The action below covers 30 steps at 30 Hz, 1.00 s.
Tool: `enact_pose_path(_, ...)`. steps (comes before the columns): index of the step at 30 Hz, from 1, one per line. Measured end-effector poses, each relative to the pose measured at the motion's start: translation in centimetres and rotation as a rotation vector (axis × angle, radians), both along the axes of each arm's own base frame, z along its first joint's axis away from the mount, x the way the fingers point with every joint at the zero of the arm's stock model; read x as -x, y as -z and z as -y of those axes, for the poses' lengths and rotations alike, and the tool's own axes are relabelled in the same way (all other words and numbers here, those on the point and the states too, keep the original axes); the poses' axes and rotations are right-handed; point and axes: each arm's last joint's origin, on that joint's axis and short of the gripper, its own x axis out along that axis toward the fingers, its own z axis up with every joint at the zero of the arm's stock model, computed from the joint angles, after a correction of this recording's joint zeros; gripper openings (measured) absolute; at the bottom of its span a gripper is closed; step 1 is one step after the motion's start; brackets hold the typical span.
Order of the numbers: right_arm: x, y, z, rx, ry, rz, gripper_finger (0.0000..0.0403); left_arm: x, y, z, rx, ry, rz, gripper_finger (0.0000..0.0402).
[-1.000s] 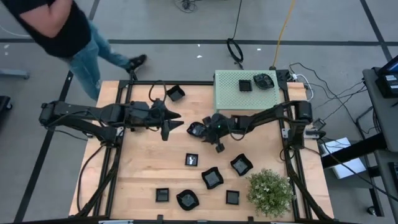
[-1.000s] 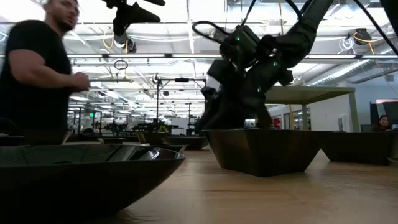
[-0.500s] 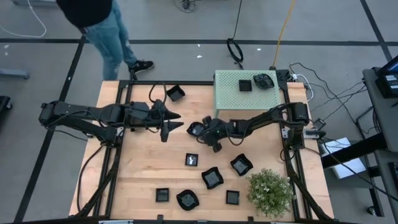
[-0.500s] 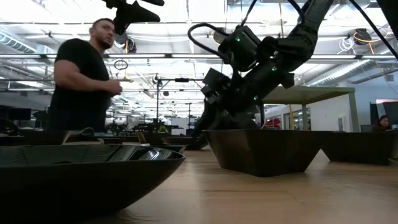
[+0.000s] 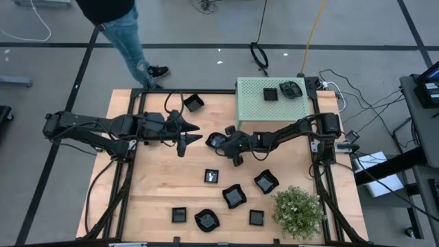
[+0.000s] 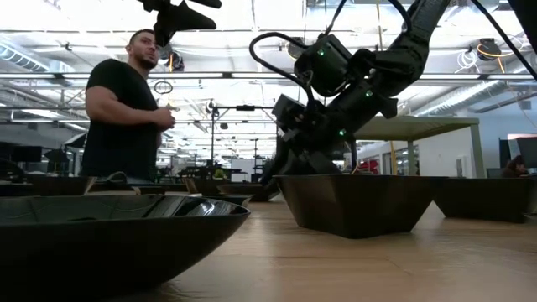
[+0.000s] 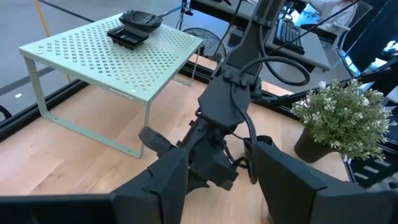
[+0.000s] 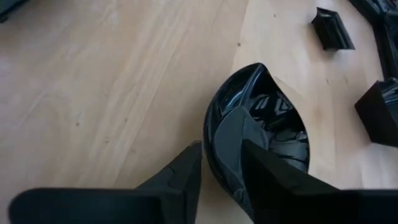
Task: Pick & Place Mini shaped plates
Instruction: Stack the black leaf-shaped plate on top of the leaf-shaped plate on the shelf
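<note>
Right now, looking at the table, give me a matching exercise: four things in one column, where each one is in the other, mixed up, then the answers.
Things:
1. right claw
2. left claw
3. small bushy plant
4. pale green perforated stand

Places:
A. at the table's near right corner
B. at the table's far right, with two black plates on top
C. mid-table, fingers straddling the rim of a wavy black plate
D. left of centre, fingers apart, nothing between them

Pairs: 1-C, 2-D, 3-A, 4-B
</note>
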Motion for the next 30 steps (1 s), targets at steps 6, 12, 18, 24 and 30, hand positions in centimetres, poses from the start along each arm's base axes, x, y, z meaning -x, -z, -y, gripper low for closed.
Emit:
enact_pose_path(6, 0.2, 0.2, 0.0, -0.068, 0.058, -0.014, 0.0042, 0.0, 0.0, 0.0, 0.000, 0.001, 0.000, 0.0189)
enact_pose_path(12, -0.1, -0.1, 0.0, -0.185, 0.149, 0.049, 0.0004, 0.0, 0.0, 0.0, -0.025, 0.009, -0.003, 0.0189)
enact_pose_path(18, -0.1, -0.1, -0.2, -0.236, 0.207, 0.065, 0.0001, 0.0, 0.0, 0.0, -0.043, 0.015, -0.006, 0.0189)
enact_pose_path(24, -0.1, -2.2, -1.2, -0.208, 0.209, 0.136, 0.0000, 0.0, 0.0, 0.0, -0.068, 0.023, -0.010, 0.0189)
enact_pose_path(30, 0.5, -6.7, -2.2, -0.218, 0.170, 0.280, 0.0000, 0.0, 0.0, 0.0, -0.069, 0.023, -0.010, 0.0189)
